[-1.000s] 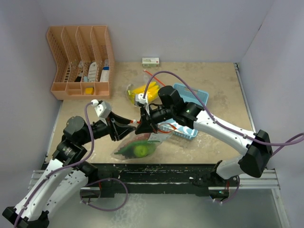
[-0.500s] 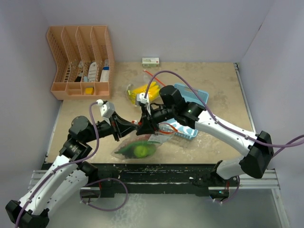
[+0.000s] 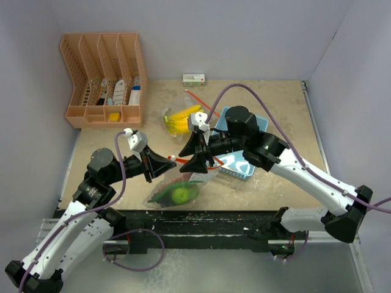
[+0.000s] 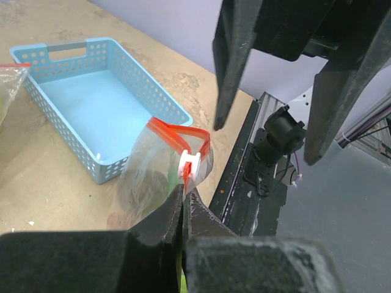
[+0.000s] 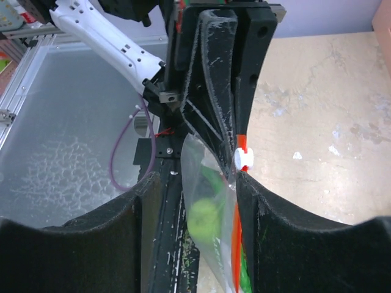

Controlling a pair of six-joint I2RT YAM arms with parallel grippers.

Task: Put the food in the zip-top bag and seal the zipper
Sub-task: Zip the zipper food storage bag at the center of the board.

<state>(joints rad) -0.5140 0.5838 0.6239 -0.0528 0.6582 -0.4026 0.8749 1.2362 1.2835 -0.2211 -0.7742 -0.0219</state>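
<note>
The zip-top bag (image 3: 177, 186) lies at the table's near middle, and a round green fruit (image 3: 181, 195) and a green cucumber (image 3: 160, 195) show through it. My left gripper (image 3: 172, 160) is shut on the bag's upper edge (image 4: 184, 190), just below the white slider (image 4: 191, 166) on the red zipper (image 4: 176, 133). My right gripper (image 3: 193, 154) stands open. The bag's corner hangs between its fingers (image 5: 197, 183), with the slider (image 5: 243, 157) right at one fingertip and the green fruit (image 5: 204, 220) below. A yellow banana bunch (image 3: 179, 119) lies farther back.
A light-blue basket (image 3: 259, 125) sits under my right arm; in the left wrist view it (image 4: 91, 104) holds nothing. An orange file rack (image 3: 104, 79) stands at the back left and a small white box (image 3: 194, 78) lies against the back wall.
My left gripper has shut on the bag's edge. My right gripper has opened, let go of the zipper end and moved up.
</note>
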